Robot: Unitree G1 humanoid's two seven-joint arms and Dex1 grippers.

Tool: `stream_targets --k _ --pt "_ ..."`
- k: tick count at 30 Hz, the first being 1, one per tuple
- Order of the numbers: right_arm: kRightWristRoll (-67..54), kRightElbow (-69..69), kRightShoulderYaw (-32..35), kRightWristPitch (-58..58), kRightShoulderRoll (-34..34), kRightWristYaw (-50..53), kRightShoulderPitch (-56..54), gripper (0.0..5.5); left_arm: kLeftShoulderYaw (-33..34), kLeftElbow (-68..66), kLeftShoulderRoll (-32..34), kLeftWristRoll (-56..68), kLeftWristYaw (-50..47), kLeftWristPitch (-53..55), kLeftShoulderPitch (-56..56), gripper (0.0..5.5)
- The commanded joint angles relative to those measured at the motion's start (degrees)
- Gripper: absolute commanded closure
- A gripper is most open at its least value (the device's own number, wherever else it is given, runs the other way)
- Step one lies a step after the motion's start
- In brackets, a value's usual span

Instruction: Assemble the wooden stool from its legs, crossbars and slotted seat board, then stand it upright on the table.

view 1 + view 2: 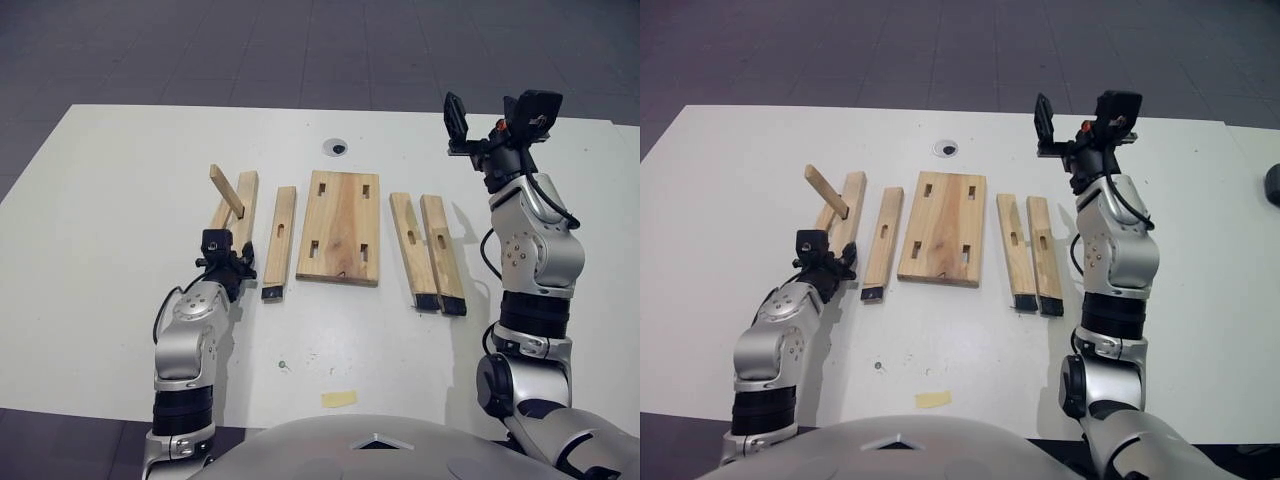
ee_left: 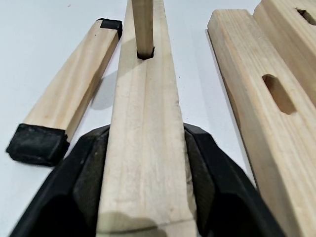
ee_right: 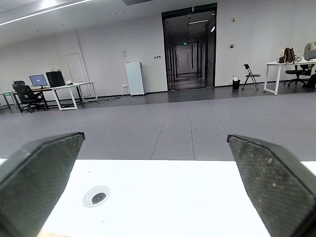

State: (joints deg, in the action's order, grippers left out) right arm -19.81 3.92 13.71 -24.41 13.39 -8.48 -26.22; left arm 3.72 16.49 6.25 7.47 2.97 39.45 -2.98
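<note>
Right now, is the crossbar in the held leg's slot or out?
In: the crossbar sits in the slot of the leg that the left claw grips, sticking up at a slant.

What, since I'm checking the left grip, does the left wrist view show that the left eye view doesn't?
Left wrist view: finger pads pressed on both sides of the leg, the crossbar seated in its slot. Left eye view: the right gripper raised and open, two legs to the right of the seat board. Both: the left gripper holding that leg, a slotted leg beside it.
</note>
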Motion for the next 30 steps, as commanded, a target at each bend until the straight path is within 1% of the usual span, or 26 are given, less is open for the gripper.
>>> stream_targets --k 1,4,6,9,11,14,17,21,29,30 --pt "-0.77 -0.58 0.05 -1.34 -0.12 0.03 -1.27 0.10 -1.55 -1.36 1.45 -2.41 0.34 -4.00 -0.40 3.46" --pt "-5.82 -2.34 2.50 -7.37 -0.87 0.27 -3.52 0.10 -2.20 0.24 1.69 -3.76 0.91 -12.82 0.16 3.46" --pt "-18.88 -5.08 8.65 -19.36 -1.72 0.12 -7.79 0.10 -2.62 2.51 2.44 -3.87 2.76 -19.94 0.54 3.46" --pt "-36.86 -8.03 15.44 -32.48 -2.39 0.78 -13.13 0.10 -3.49 5.13 3.69 -4.14 5.17 -26.13 1.35 3.46" --pt "-42.19 -9.77 16.48 -38.24 -2.25 2.51 -15.54 0.10 -4.76 6.06 4.39 -4.87 6.57 -28.25 2.42 3.46" --pt "-47.30 -10.73 14.86 -43.30 -3.73 4.47 -19.19 0.10 -7.42 7.51 5.39 -5.83 8.84 -29.44 3.48 3.46" --pt "-47.42 -12.30 11.98 -44.02 -5.39 5.04 -22.02 0.10 -10.12 8.36 5.81 -6.51 10.73 -30.15 4.43 3.46" --pt "-43.45 -17.08 8.61 -40.31 -5.81 2.63 -24.23 0.10 -11.80 8.74 5.68 -6.75 11.71 -30.12 5.68 3.46" --pt "-38.87 -26.27 7.45 -33.12 -6.77 -2.80 -27.86 0.10 -13.95 8.79 5.84 -7.39 12.42 -30.25 5.42 3.46" --pt "-38.37 -27.64 7.64 -32.33 -6.86 -3.24 -28.47 0.30 -14.04 8.65 5.93 -7.57 12.47 -30.34 5.31 3.46"
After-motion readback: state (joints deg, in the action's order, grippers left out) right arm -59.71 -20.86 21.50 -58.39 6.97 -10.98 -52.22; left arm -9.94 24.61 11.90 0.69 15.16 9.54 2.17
